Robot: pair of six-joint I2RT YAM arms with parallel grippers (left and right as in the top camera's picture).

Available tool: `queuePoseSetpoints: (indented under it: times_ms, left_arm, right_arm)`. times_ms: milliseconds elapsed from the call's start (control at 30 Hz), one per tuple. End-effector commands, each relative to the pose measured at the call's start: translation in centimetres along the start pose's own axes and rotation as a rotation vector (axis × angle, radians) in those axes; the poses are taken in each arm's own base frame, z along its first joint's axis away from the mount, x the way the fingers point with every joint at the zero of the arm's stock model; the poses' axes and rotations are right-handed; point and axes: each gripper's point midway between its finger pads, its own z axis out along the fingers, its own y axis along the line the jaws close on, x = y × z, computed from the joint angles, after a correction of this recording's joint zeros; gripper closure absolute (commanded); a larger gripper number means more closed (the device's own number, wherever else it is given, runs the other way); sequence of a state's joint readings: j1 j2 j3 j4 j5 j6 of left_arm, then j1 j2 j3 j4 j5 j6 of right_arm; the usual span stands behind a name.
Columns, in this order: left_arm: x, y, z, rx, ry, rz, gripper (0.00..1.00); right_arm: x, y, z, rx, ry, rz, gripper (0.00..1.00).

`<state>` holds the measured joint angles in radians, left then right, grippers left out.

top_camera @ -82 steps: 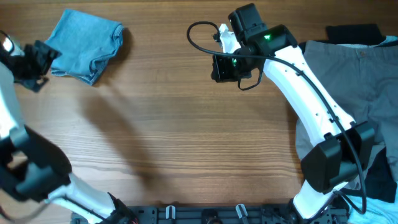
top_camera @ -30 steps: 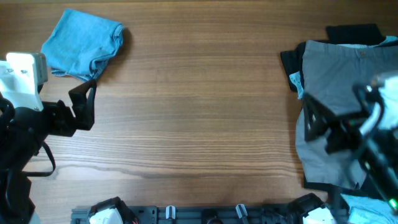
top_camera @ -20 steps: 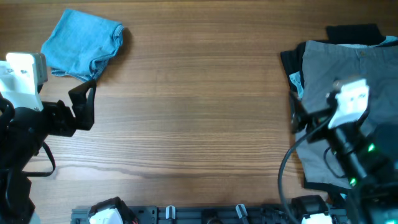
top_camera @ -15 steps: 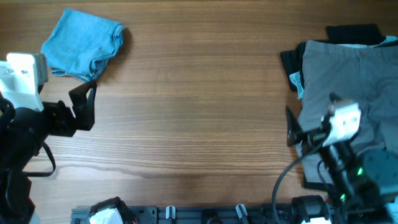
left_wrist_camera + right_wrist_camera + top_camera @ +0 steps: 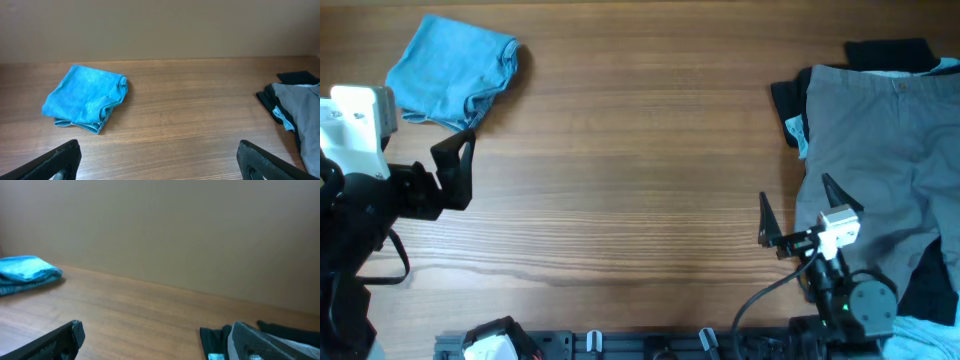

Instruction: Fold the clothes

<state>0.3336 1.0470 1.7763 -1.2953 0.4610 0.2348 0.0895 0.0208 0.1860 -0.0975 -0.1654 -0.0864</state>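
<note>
My left gripper (image 5: 458, 172) wide and empty at the left edge of the bench (image 5: 640, 180), my right gripper (image 5: 800, 208) wide too, beside grey trousers (image 5: 880, 140), the clothes (image 5: 452, 72) a small blue bundle far left, apart from both

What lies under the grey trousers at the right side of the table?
From under the grey trousers, dark clothing pokes out at the far and left edges, with a light-blue scrap. More dark and light-blue cloth shows at the near edge.
</note>
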Motion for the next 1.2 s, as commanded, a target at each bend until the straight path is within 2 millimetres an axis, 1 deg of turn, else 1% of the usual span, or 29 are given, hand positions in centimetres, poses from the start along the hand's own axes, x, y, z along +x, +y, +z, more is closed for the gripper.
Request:
queuePoseSetpoints:
  times_ms: [0, 100, 133, 167, 1167]
  left_arm:
    - [0.0, -0.1, -0.1, 0.000, -0.005, 0.025, 0.00]
    - [0.0, -0.1, -0.1, 0.000, -0.005, 0.025, 0.00]
    - [0.0, -0.1, -0.1, 0.000, -0.004, 0.025, 0.00]
    - [0.0, -0.1, -0.1, 0.000, -0.004, 0.025, 0.00]
    - [0.0, -0.1, -0.1, 0.000, -0.005, 0.025, 0.00]
  right_arm:
    - [1.8, 0.5, 0.6, -0.024, -0.031, 0.013, 0.00]
    - [4.0, 0.7, 1.0, -0.031, -0.019, 0.014, 0.00]
    - [5.2, 0.8, 1.0, -0.037, 0.030, 0.017, 0.00]
    - [5.6, 0.8, 0.9, -0.033, 0.047, 0.019, 0.00]
    - [5.7, 0.8, 1.0, -0.034, 0.050, 0.018, 0.00]
